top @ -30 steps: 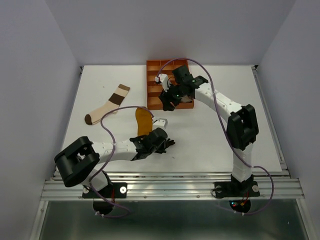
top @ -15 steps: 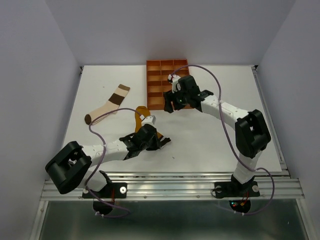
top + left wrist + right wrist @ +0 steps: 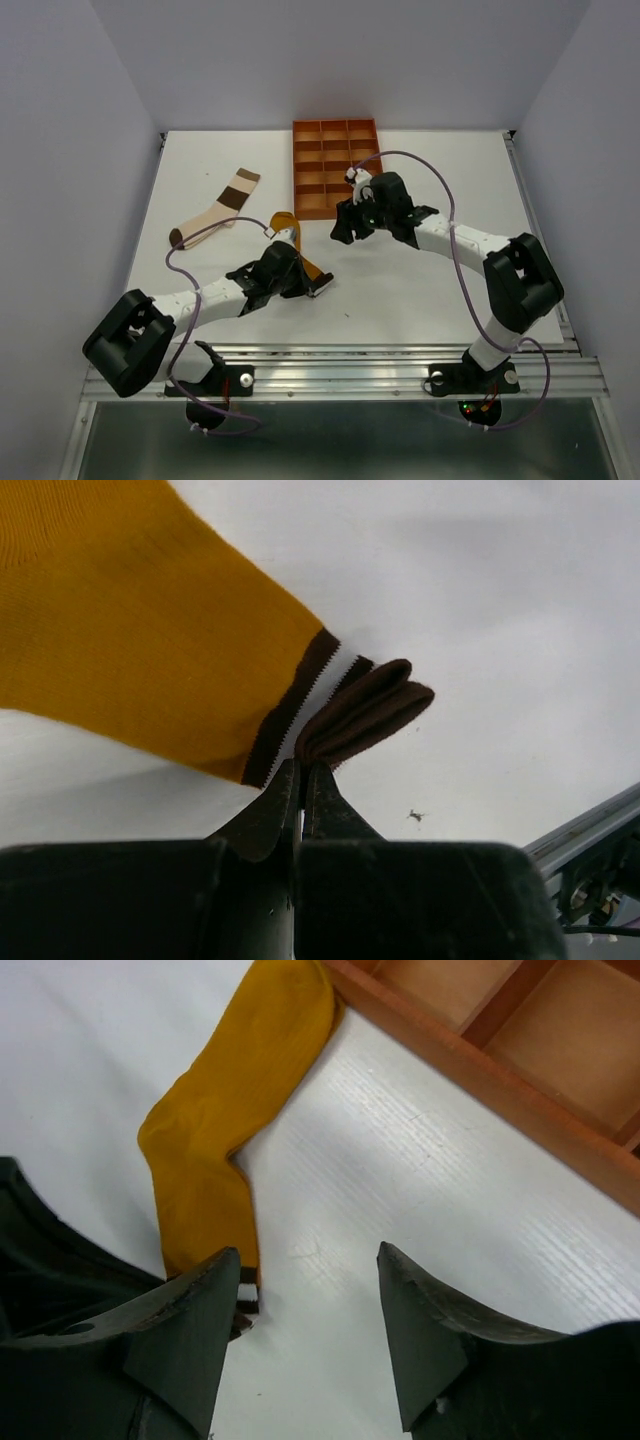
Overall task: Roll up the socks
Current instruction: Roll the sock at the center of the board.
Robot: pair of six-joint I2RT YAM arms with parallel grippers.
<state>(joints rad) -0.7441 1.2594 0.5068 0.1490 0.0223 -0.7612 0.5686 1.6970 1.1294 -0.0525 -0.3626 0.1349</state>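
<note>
Now: left gripper clenched on brown cuff of mustard sock, mid-table, toe just beside tray. Right gripper released, near sock. Judged light, limp, bunch-prone; hold cuff edge, pin toe.

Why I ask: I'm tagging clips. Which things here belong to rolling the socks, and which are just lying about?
Job: mustard sock, its cuff pinched in the shut left pincer; colour-blocked sock; open right pincer.
Lying about: orange tray.
</note>
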